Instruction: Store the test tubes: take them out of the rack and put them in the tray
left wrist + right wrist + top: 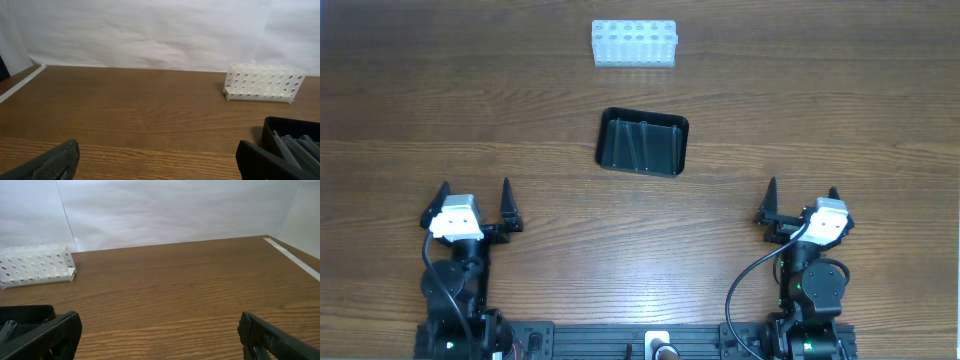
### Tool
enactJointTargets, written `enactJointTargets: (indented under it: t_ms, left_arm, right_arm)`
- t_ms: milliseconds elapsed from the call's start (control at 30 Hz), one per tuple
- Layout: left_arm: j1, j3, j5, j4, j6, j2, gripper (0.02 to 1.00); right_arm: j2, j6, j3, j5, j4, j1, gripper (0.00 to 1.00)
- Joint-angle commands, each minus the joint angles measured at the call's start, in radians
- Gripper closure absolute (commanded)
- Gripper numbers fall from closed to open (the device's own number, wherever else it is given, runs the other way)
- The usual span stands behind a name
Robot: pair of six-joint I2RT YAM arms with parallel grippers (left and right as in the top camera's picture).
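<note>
Left gripper (475, 186) sits near-left, fingers spread wide, empty. Top view puts the tray (646, 115) mid-way up the table (420, 100), well ahead of and between both grippers, with the rack (633, 44) beyond it. Left wrist view adds clear test tubes (292, 145) lying in the tray. Right gripper (802, 187) sits near-right, equally wide, gripping nothing.

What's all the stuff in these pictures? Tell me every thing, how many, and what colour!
rack: one, white, at the far side of the table, beyond the tray
tray: one, black, middle of the table
test tubes: a few, clear, lying in the tray; exact number too hard to tell
table: one, brown wood, under everything
backdrop: one, white, behind the table
left gripper: one, black fingers, open, near side on the left
right gripper: one, black fingers, open, near side on the right
</note>
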Motion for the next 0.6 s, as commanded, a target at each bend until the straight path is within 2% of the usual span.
enactJointTargets:
  t_ms: [33, 233, 367, 600]
  left_arm:
    - [0.005, -0.004, 0.013, -0.003, 0.014, -0.007, 0.02]
    - [0.005, -0.004, 0.013, -0.003, 0.014, -0.007, 0.02]
    - [0.005, -0.004, 0.013, -0.003, 0.014, -0.007, 0.023]
    - [0.005, -0.004, 0.013, -0.003, 0.014, -0.007, 0.02]
  right_arm:
    - [-0.009, -0.005, -0.005, -0.002, -0.005, -0.009, 0.007]
    - [-0.009, -0.009, -0.005, -0.033, -0.007, -0.01, 0.009]
    - [-0.009, -0.074, -0.005, -0.089, -0.012, -0.014, 0.009]
    - [-0.009, -0.072, -0.005, -0.099, -0.014, -0.014, 0.007]
